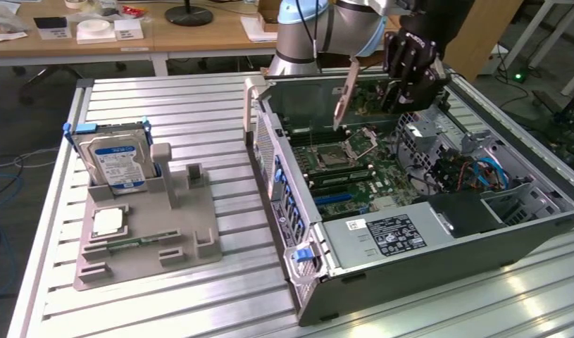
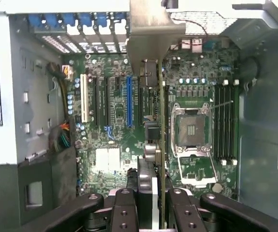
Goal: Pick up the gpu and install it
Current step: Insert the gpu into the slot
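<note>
One gpu (image 2: 152,58): thin dark card, edge-on, silver bracket. One open case (image 1: 409,262), one hard drive (image 1: 117,158). Fingers (image 2: 180,205) clamped on gpu.

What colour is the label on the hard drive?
The hard drive's label is mainly white, with a blue band at the top; the exterior view shows it best.

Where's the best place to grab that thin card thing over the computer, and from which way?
Pinch the gpu by its upper long edge, coming from above and squeezing its two flat faces. It is thin and hangs edge-down over the motherboard, so this probably keeps its bottom edge free. The tool is shut on it that way.
</note>
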